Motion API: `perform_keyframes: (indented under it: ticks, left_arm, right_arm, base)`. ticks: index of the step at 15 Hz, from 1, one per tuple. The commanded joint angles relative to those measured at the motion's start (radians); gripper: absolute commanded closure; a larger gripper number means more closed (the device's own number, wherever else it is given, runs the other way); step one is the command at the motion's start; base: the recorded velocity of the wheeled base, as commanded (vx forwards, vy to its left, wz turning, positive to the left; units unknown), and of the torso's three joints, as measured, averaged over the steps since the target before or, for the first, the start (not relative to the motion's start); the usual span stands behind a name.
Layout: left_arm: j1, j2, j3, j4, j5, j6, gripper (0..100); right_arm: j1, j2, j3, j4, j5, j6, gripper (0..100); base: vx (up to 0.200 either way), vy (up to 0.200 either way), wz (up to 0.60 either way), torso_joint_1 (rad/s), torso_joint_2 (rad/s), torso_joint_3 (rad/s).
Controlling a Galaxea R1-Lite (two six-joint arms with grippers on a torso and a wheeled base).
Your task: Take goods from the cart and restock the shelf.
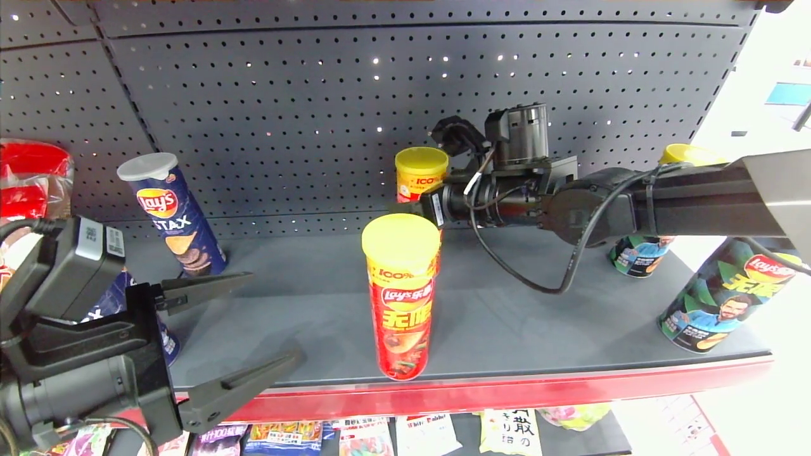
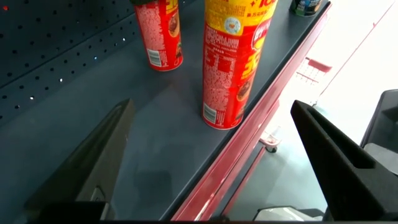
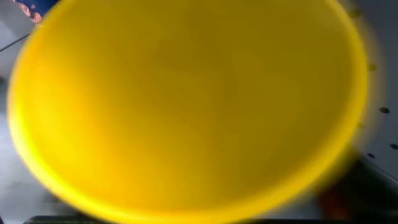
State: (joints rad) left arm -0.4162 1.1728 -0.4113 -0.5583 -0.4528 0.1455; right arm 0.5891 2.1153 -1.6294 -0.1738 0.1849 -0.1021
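Two red chip cans with yellow lids stand on the grey shelf. The front can is upright near the red front edge, free of both grippers. Behind it stands the rear can, with my right gripper reaching in from the right and open at its body; its yellow lid sits right under the right wrist camera. My left gripper hangs open and empty at the shelf's front left, just short of the front can.
A blue can stands upright on the shelf at the left. Green cans stand at the right end. Red bags sit far left and snack packs on the level below. A cart frame shows beyond the shelf edge.
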Motion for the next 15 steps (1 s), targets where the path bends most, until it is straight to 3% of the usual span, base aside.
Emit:
perform_keyframes:
  ticks: [1, 5, 11, 14, 15]
  left_arm:
    - [0.0, 0.002, 0.009, 0.0, 0.0, 0.0, 0]
    - [0.0, 0.002, 0.022, 0.0, -0.001, 0.0, 0]
    - [0.0, 0.028, 0.042, 0.0, 0.003, 0.002, 0]
    - [0.0, 0.048, 0.042, 0.0, 0.057, 0.002, 0]
    - [0.0, 0.062, 0.042, 0.0, 0.091, 0.002, 0]
  right_arm:
    - [0.011, -0.028, 0.009, 0.0, -0.001, 0.013, 0]
    - [0.011, -0.112, 0.098, 0.0, -0.012, 0.022, 0]
    - [-0.005, -0.314, 0.375, -0.001, -0.061, 0.047, 0]
    - [-0.023, -0.399, 0.487, -0.001, -0.085, 0.058, 0]
    - [-0.04, -0.475, 0.586, -0.001, -0.12, 0.059, 0]
  base:
    - [0.0, 0.0, 0.0, 0.0, 0.0, 0.0]
    - [0.0, 0.0, 0.0, 0.0, 0.0, 0.0]
    - [0.0, 0.0, 0.0, 0.0, 0.0, 0.0]
    - [0.0, 0.0, 0.0, 0.0, 0.0, 0.0]
    - [0.0, 0.0, 0.0, 0.0, 0.0, 0.0]
